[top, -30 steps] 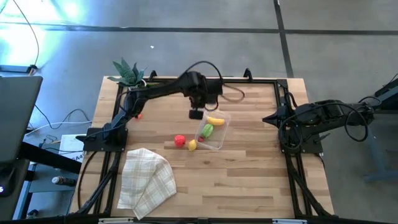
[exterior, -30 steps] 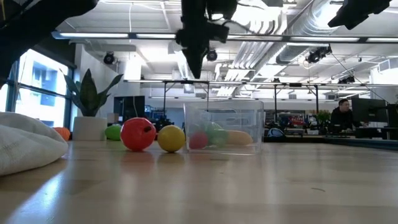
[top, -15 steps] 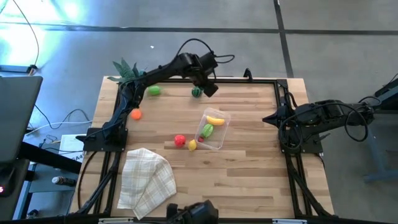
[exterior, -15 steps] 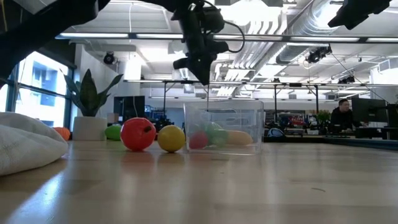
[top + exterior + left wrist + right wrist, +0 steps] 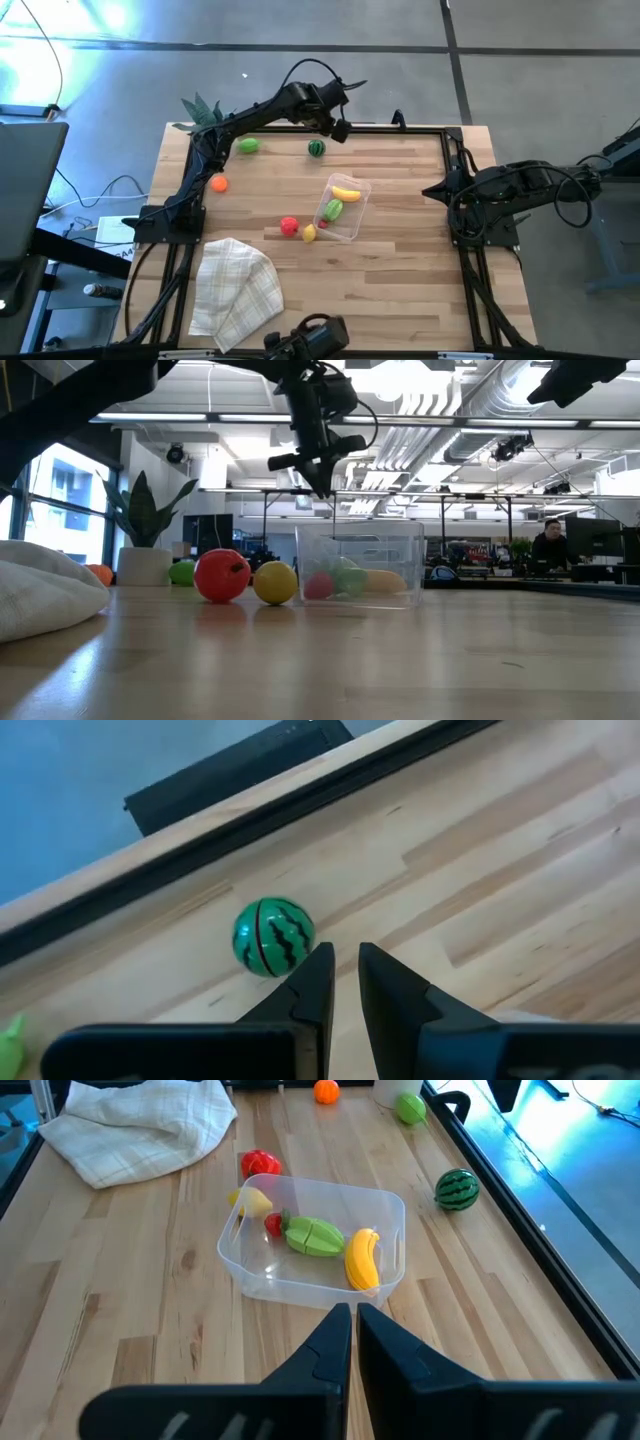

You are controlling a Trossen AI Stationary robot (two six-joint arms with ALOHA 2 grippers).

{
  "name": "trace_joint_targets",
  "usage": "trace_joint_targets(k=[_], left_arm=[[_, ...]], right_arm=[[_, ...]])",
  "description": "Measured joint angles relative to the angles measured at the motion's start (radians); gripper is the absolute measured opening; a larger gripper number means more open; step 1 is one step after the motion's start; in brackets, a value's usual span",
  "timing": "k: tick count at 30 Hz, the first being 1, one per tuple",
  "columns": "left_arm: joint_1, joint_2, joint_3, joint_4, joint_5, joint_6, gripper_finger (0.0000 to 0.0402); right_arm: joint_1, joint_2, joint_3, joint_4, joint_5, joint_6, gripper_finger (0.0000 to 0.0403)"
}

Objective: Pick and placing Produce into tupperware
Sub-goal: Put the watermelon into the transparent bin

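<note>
The clear tupperware (image 5: 343, 208) stands mid-table and holds a yellow banana (image 5: 362, 1258), a light green piece (image 5: 313, 1237) and a small red piece (image 5: 273, 1224). A red fruit (image 5: 289, 226) and a yellow one (image 5: 309, 233) lie by its near left corner. A striped dark green ball (image 5: 272, 936) lies near the far edge, with a light green piece (image 5: 248, 146) and an orange one (image 5: 218, 183) farther left. My left gripper (image 5: 345, 955) hangs shut and empty just right of and above the green ball. My right gripper (image 5: 354, 1320) waits shut at the right edge.
A checked beige cloth (image 5: 235, 290) lies crumpled at the near left. A spiky plant in a white pot (image 5: 208, 117) stands at the far left corner. A black rail (image 5: 300, 810) runs along the far edge. A dark device (image 5: 305, 340) sits at the near edge.
My left gripper has gone from above the tupperware's far end toward the table's far edge and has rolled about its own axis. It now hangs beside the striped green ball, which the arm covered before. The produce and tupperware have stayed put.
</note>
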Motion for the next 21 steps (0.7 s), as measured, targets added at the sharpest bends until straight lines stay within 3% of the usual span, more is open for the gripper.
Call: trace_joint_targets(k=[5,9,15,21], left_arm=[[-0.027,0.000,0.000,-0.021,-0.082,-0.027,0.0040],[-0.034,0.016,-0.001,-0.054,-0.162,-0.249,0.0040],[-0.003,0.058,-0.005,-0.123,0.000,-0.324,0.0040],[0.031,0.079,-0.002,-0.018,0.093,-0.278,0.0040]], right_arm=[[0.000,0.000,0.000,0.000,0.000,0.000,0.0011],[0.000,0.000,0.000,0.000,0.000,0.000,0.0011],[0.000,0.000,0.000,0.000,0.000,0.000,0.0011],[0.000,0.000,0.000,0.000,0.000,0.000,0.0011]])
